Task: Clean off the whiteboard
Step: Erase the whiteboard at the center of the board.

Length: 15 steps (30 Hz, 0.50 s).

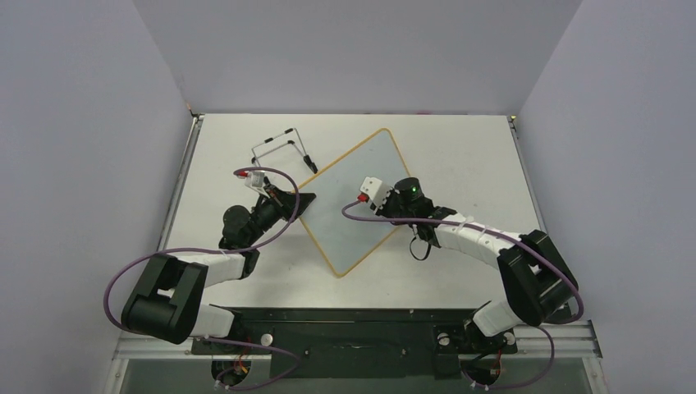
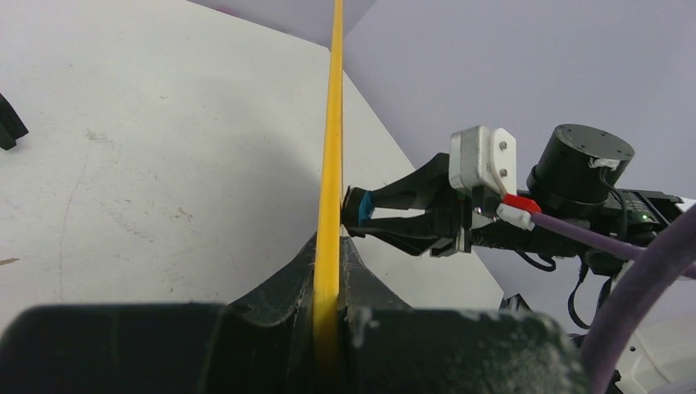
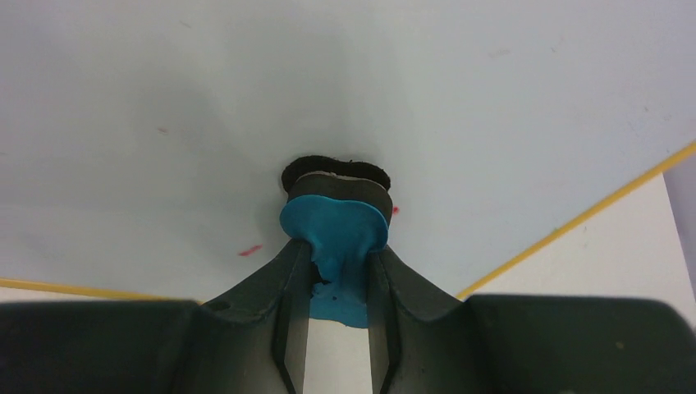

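Observation:
The whiteboard [image 1: 361, 193] lies turned like a diamond, its white face up inside a thin yellow frame. My left gripper [image 1: 304, 203] is shut on the frame at the board's left edge. In the left wrist view that frame [image 2: 331, 148] shows edge-on, pinched between the jaws of the left gripper [image 2: 330, 275]. My right gripper [image 1: 362, 202] is shut on a blue eraser [image 3: 336, 226] and holds its black felt [image 3: 336, 170] against the board's face [image 3: 164, 82]. The eraser [image 2: 366, 205] meets the board just beyond my right fingers. Small red marks [image 3: 250, 249] remain near the eraser.
A thin grey wire stand [image 1: 283, 152] sits on the white table [image 1: 460, 148] behind the left gripper. Grey-lilac walls close in the table at the back and on both sides. The right arm's purple cable [image 2: 574, 231] runs across the left wrist view.

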Available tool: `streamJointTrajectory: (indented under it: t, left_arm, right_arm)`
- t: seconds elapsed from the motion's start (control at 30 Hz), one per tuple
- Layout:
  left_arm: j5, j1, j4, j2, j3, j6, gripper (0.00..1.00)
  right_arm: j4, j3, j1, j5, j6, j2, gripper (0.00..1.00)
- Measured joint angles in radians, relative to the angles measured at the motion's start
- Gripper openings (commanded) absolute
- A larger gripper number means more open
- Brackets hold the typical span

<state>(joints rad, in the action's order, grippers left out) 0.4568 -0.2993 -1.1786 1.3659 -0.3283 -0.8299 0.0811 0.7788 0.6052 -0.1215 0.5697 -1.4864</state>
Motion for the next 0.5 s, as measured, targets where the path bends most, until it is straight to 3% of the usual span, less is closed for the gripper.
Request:
streamJointTrajectory:
  t: [0.2,0.37,0.5]
  left_arm:
    - [0.001,0.000,0.000,0.000,0.000,0.002,0.00]
    - [0.000,0.000,0.001,0.000,0.000,0.002,0.00]
    - [0.000,0.000,0.001,0.000,0.000,0.004,0.00]
  right_arm:
    - [-0.119,0.052,-0.080,-0.002,0.043,-0.030,0.00]
    - [-0.317,0.137,-0.033,-0.032,0.126,-0.074,0.00]
    - [-0.366,0.153,0.014,-0.050,0.127,-0.077,0.00]
